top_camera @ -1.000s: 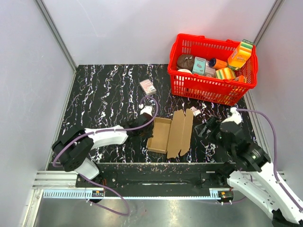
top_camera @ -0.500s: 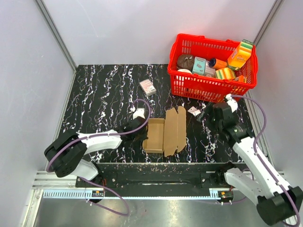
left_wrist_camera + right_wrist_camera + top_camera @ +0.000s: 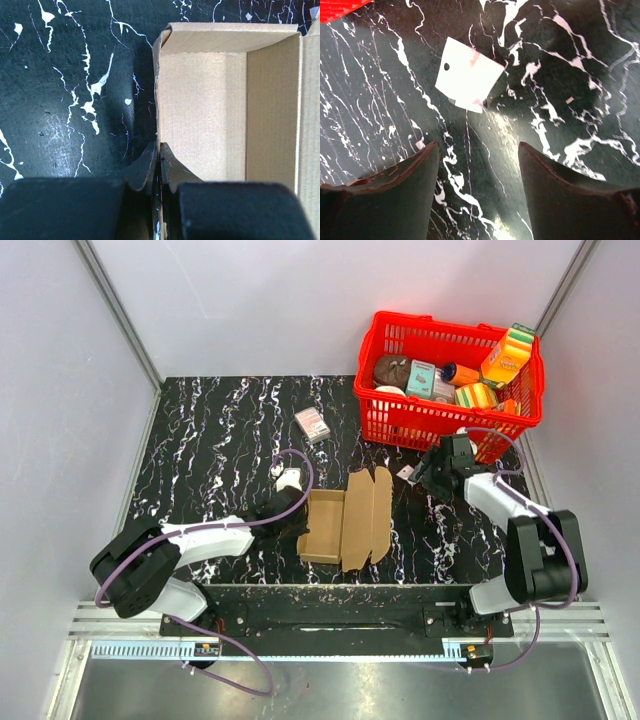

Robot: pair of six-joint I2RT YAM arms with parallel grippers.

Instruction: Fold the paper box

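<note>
The paper box (image 3: 348, 517) is plain brown cardboard lying partly folded near the table's front middle, its left part raised into a tray shape and its right flaps flat. In the left wrist view its open inside (image 3: 200, 115) fills the right half. My left gripper (image 3: 290, 502) is at the box's left wall, and its jaws (image 3: 159, 150) are shut on the thin edge of that wall. My right gripper (image 3: 428, 472) is to the right of the box and apart from it, near the basket. It is open (image 3: 479, 150) over bare table, with nothing between its fingers.
A red basket (image 3: 450, 435) full of printed grocery packs stands at the back right, just behind my right gripper. A small white card (image 3: 467, 75) lies on the table ahead of the right fingers. A small white-and-pink carton (image 3: 312, 424) lies behind the box.
The box has slid left with my left gripper holding its wall. My right arm has drawn back from the box toward the basket, and its jaws have narrowed somewhat.
</note>
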